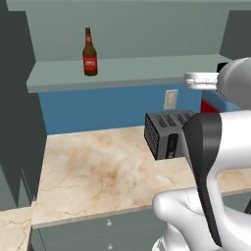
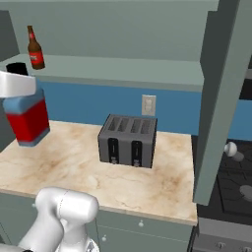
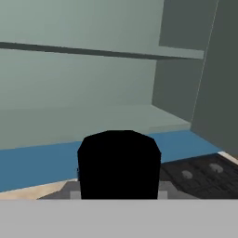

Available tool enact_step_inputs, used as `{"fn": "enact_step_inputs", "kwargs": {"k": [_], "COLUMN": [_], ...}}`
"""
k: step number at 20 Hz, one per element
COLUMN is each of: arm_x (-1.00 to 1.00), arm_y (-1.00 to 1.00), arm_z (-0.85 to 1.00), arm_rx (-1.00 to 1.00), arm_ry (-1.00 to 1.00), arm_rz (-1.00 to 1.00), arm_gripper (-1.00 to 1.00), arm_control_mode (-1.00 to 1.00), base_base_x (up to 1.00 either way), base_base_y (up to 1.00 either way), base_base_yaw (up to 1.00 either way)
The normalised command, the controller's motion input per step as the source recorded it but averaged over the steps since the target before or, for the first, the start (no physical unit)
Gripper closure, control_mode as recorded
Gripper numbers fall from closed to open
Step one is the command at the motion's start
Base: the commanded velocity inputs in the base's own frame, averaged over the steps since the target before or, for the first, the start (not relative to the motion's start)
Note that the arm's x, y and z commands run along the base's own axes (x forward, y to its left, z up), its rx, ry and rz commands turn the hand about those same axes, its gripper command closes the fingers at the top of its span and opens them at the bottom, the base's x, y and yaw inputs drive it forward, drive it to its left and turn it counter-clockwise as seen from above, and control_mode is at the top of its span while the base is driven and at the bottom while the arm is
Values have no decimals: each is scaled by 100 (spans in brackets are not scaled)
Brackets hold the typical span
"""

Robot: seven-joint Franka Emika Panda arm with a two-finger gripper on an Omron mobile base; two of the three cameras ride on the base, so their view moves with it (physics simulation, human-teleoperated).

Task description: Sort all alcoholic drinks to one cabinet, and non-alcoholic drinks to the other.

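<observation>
A slim brown beer bottle [image 1: 89, 54] [image 2: 34, 49] with a red label stands upright on the lower shelf [image 1: 132, 72] of the open wall cabinet, towards its left end. My gripper [image 2: 15, 84] is shut on a squat flat bottle [image 2: 28, 120] [image 1: 211, 105], red below with a blue shoulder. That bottle hangs above the counter, just under shelf height and to the right of the beer bottle. Its black cap [image 3: 118, 162] rises at the bottom of the hand view and hides my fingertips. Beyond the cap lies bare shelf [image 3: 93, 121].
A dark grey toaster [image 1: 166, 132] [image 2: 129, 140] stands on the marble counter [image 1: 98, 171] below the cabinet. An open cabinet door [image 2: 221, 98] hangs at the right, with a stove [image 2: 231, 182] under it. Another open door [image 1: 17, 108] flanks the left.
</observation>
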Motion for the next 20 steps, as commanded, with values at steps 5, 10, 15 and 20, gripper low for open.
{"fn": "enact_step_inputs", "kwargs": {"k": [5, 10, 15, 20], "arm_x": [21, 42, 45, 50], "arm_y": [0, 0, 1, 10], "arm_z": [43, 24, 15, 5], "arm_rx": [0, 0, 0, 0], "arm_ry": [-6, -1, -3, 0], "arm_rz": [4, 3, 2, 1], "arm_gripper": [100, 100, 100, 100], "arm_control_mode": [-100, -100, -100, -100], "base_base_x": [0, 0, 0, 0], "base_base_y": [0, 0, 0, 0], "base_base_yaw": [0, 0, 0, 0]}}
